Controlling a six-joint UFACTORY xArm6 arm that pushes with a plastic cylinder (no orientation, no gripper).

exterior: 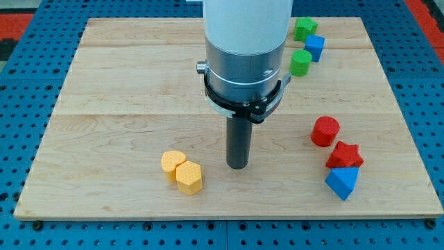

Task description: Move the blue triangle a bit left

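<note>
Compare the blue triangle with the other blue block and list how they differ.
The blue triangle is wedge-shaped; the blue block looks like a cube. The blue triangle lies near the view's bottom right, the blue block near the top right. The blue triangle touches a red star; the blue block sits between a green star and a green cylinder. The triangle is nearer my tip than the cube. Both are blue and right of my tip.

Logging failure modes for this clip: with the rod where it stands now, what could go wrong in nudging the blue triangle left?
1. The blue triangle touches the red star; a push may drag the star along.
2. My tip stands to the triangle's left, so it must circle round to the view's right, close to the board's edge.
3. Pushed too far, the triangle may near the yellow blocks.
</note>
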